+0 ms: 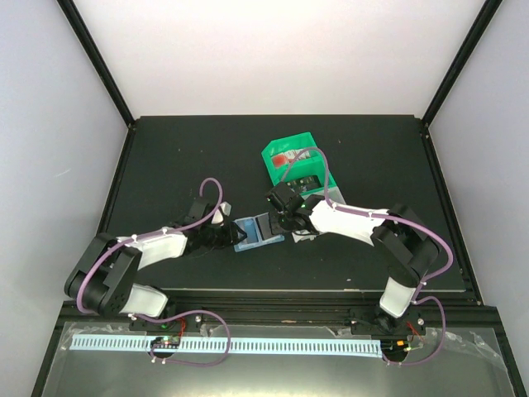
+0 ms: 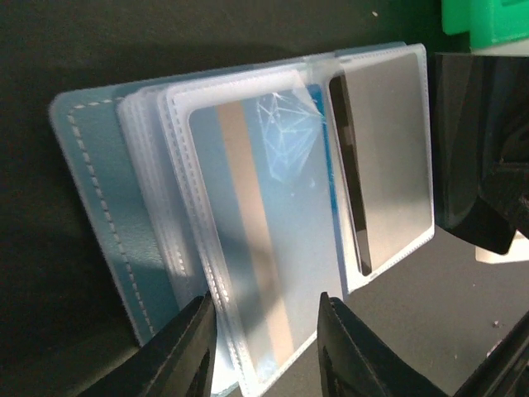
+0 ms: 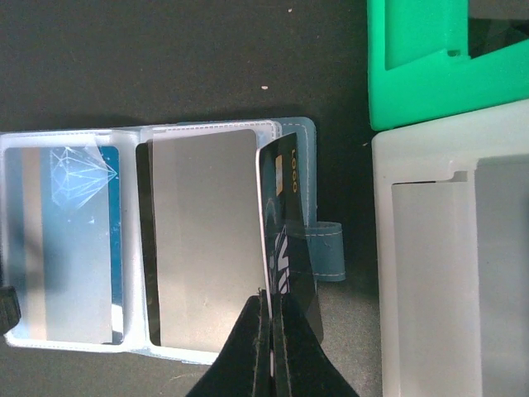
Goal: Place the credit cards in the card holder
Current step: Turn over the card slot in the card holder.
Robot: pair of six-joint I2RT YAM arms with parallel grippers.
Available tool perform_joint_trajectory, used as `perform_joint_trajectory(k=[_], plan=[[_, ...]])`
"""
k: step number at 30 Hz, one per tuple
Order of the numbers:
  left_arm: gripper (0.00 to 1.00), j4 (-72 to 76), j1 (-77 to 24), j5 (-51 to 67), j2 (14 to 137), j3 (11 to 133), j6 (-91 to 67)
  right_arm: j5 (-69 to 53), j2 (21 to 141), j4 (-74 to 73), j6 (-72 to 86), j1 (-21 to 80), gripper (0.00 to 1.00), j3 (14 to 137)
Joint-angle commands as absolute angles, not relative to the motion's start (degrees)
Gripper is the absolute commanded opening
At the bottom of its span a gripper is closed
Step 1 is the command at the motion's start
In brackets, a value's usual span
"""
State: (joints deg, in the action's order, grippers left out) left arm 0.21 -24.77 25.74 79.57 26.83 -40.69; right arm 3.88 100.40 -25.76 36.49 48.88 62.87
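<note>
The teal card holder [image 1: 255, 231] lies open on the black table, clear sleeves up. In the right wrist view its left sleeve holds a blue card [image 3: 62, 248] and its right sleeve a silver-grey card [image 3: 207, 240]; its closing tab [image 3: 326, 251] sticks out right. My right gripper [image 3: 270, 310] is shut on a dark card [image 3: 289, 240] held on edge over the holder's right side. My left gripper [image 2: 266, 318] is open, its fingers either side of the near edge of the blue-card sleeve [image 2: 264, 240].
A green bin [image 1: 296, 161] holding more cards stands behind the holder, with a white bin [image 3: 450, 265] beside it, close to the right of the holder. The right gripper's black body [image 2: 483, 149] fills the right of the left wrist view.
</note>
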Motion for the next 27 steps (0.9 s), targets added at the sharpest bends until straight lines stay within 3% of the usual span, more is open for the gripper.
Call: perform_joint_trajectory(k=[1, 6, 17, 23, 27], plan=[[0.37, -3.44, -24.39, 21.48, 77.57, 28.98, -39.22, 2.46, 102.77, -25.49, 36.41, 49.48, 0.01, 60.62], [0.31, -2.31, -24.26, 22.41, 76.11, 28.36, -39.70, 2.34, 102.66, -25.32, 35.97, 49.48, 0.01, 60.37], [0.36, 1.56, -24.17, 24.30, 80.27, 28.04, -40.31, 2.37, 103.07, -25.03, 36.03, 49.44, 0.01, 60.30], [0.25, 3.20, -24.08, 25.39, 81.51, 27.92, -40.50, 2.44, 103.27, -24.96, 36.12, 49.44, 0.01, 60.34], [0.24, 2.42, -24.08, 24.62, 80.72, 28.17, -40.14, 2.31, 103.42, -24.87, 36.12, 49.48, 0.01, 60.34]])
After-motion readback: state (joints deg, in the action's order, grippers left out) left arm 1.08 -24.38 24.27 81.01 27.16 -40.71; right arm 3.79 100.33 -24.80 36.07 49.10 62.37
